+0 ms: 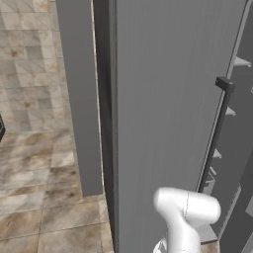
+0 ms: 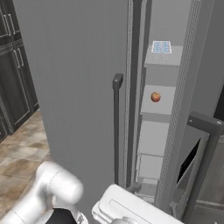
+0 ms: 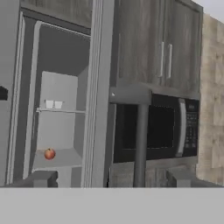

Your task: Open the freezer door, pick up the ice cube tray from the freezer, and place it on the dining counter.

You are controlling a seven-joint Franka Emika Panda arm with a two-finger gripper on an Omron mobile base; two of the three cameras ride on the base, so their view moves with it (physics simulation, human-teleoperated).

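1. Left base view: the freezer door (image 1: 163, 113), a tall brushed-grey panel, stands swung out and takes up the middle of the picture. Its long dark bar handle (image 1: 213, 143) runs down the door's right edge. A narrower grey side panel (image 1: 81, 94) stands to its left, with tiled floor (image 1: 34, 148) beyond. Right of the door, pale shelf edges of the freezer (image 1: 237, 128) show in a dark interior. The white arm (image 1: 185, 217) rises at the lower right, near the foot of the handle.

2. Right base view: the door fills the left and middle, its handle (image 2: 116, 127) upright near the opening. Through the gap, the ice cube tray (image 2: 161, 47) lies on a high, far shelf inside the freezer (image 2: 157, 131). A small red-orange fruit (image 2: 155, 96) sits on the shelf below it. Dark cabinets (image 2: 11, 74) stand at far left. A second grey door (image 2: 192, 87) with its own handle (image 2: 205, 148) stands at right.

3. Hand view: the gripper (image 3: 111, 178) has its jaws spread wide, with one fingertip on each side of a dark vertical bar (image 3: 140, 144), not pressing it. The tray (image 3: 54, 104) shows small on a freezer shelf at left, the fruit (image 3: 49, 153) lower down. A microwave (image 3: 162, 127) under wooden cabinets (image 3: 162, 43) lies to the right.
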